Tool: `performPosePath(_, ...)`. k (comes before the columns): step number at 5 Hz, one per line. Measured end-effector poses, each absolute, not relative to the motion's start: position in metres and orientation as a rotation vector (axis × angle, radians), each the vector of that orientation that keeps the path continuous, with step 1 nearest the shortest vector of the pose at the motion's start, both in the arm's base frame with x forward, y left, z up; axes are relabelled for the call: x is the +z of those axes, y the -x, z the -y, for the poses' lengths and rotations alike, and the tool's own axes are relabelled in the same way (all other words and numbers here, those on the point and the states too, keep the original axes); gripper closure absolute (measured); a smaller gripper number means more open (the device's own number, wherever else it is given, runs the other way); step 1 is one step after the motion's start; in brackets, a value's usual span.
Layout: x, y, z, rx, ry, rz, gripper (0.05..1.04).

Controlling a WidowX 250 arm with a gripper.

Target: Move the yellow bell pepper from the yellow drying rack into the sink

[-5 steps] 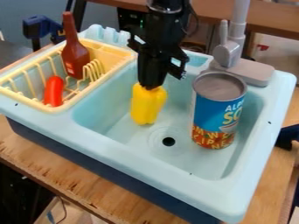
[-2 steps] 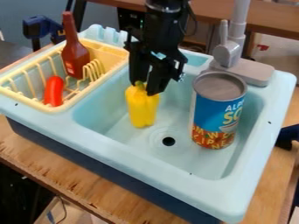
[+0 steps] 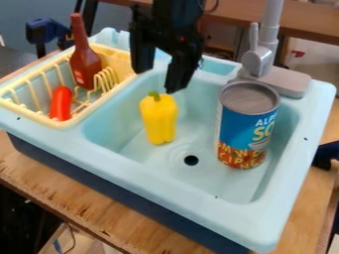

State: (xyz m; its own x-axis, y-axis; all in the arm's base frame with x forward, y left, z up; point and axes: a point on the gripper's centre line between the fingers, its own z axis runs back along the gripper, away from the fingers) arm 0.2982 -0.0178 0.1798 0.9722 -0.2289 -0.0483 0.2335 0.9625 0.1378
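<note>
Has let go of the pepper (image 3: pixel 159 119) and lifted the gripper (image 3: pixel 156 82) clear of it, after closing around its top a second ago. Now holds the jaws wide apart, with nothing between them, just above the green stem and not touching it. Leaves the pepper standing roughly upright in the basin of the sink (image 3: pixel 162 173), near the drain (image 3: pixel 191 160) and apart from the can (image 3: pixel 248 124), slightly closer to the rack (image 3: pixel 118 55) than at first. Brings no visible change to the can, nor to the bottle (image 3: pixel 84 62) and the red piece (image 3: pixel 61 103) in the rack. Seems to amount to a finished release, with placing the pepper in the sink as good as done, if meant to stay there. Looks stable enough without support, so probably calls only for backing away straight up, without knocking the stem and tipping the pepper over.
</note>
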Motion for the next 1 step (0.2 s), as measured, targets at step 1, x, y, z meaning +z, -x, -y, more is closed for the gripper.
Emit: performPosePath(1,0.2095,-0.2800,0.0163,-0.184,-0.137,-0.011,0.079)
